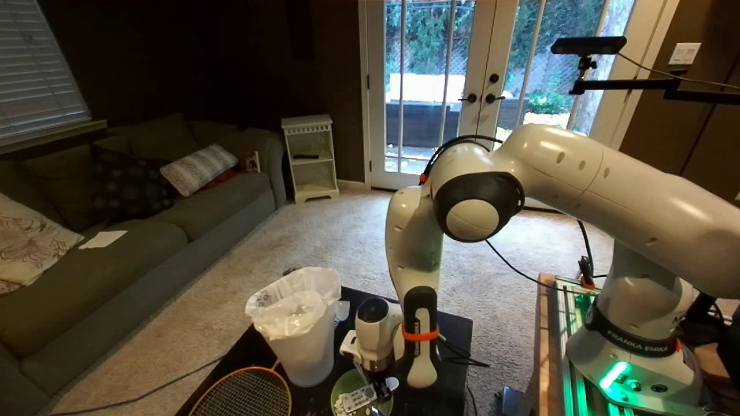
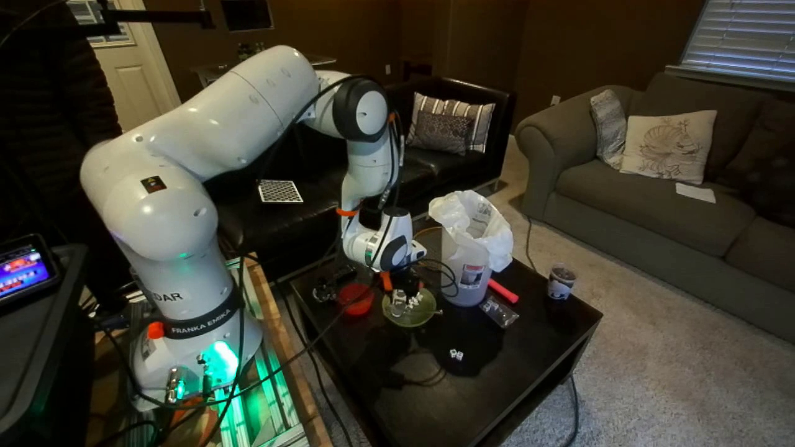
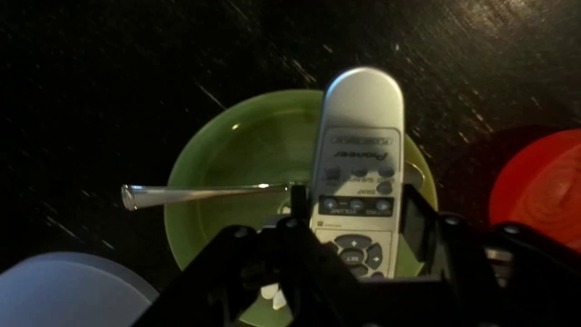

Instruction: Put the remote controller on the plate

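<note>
The claw (image 3: pixel 352 200) has the remote (image 3: pixel 361 168) pinched by its long sides, no gap showing; the remote should prove light, stiff and slightly slick, best held across the middle; its face is silver, round-ended, set with dark grey buttons; beneath it a spoon (image 3: pixel 204 194) crosses the plate (image 3: pixel 245 159), in from the side away from the robot base; remote-to-plate contact is unclear.

Pioneer remote control (image 3: pixel 358 181): you are seeing smooth, satin plastic. Green plate (image 3: pixel 204 154): smooth, glossy. Spoon (image 3: pixel 204 193): polished metal. Bin liner (image 1: pixel 289 316): crumpled plastic. Coffee table (image 2: pixel 528 335): you are viewing glossy, scratched wood. Carpet (image 2: pixel 652 360): rough pile. Fabric sofa (image 2: pixel 649 195): matt.
</note>
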Tool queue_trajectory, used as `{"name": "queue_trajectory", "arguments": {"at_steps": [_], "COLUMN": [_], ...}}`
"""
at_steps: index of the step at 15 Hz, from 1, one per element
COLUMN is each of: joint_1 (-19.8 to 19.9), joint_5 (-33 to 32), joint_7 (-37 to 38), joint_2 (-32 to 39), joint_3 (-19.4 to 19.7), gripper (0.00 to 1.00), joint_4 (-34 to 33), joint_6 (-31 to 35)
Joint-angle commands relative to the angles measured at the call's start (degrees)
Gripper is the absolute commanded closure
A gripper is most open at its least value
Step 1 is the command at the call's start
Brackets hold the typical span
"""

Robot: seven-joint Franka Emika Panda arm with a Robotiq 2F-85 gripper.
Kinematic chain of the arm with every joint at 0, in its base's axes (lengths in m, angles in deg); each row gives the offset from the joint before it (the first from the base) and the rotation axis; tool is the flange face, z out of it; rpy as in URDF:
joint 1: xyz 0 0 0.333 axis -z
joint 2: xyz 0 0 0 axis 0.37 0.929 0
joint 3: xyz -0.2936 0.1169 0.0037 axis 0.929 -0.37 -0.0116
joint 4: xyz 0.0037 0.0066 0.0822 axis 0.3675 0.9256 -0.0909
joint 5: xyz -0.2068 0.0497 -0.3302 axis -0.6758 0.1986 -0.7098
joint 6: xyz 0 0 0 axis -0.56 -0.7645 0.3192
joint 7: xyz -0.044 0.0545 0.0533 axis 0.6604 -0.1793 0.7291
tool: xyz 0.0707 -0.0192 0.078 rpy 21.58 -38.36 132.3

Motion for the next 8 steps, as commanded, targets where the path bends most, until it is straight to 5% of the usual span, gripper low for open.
{"name": "queue_trajectory", "arguments": {"at_steps": [1, 8], "joint_1": [-1.72, 4.29], "joint_5": [-2.81, -7.99], "joint_7": [-0.17, -6.32], "joint_2": [1.01, 4.64], "joint_3": [0.40, -3.89], "gripper": [0.73, 0.73], "joint_4": [-2.82, -9.13], "joint_6": [-2.02, -5.52]}}
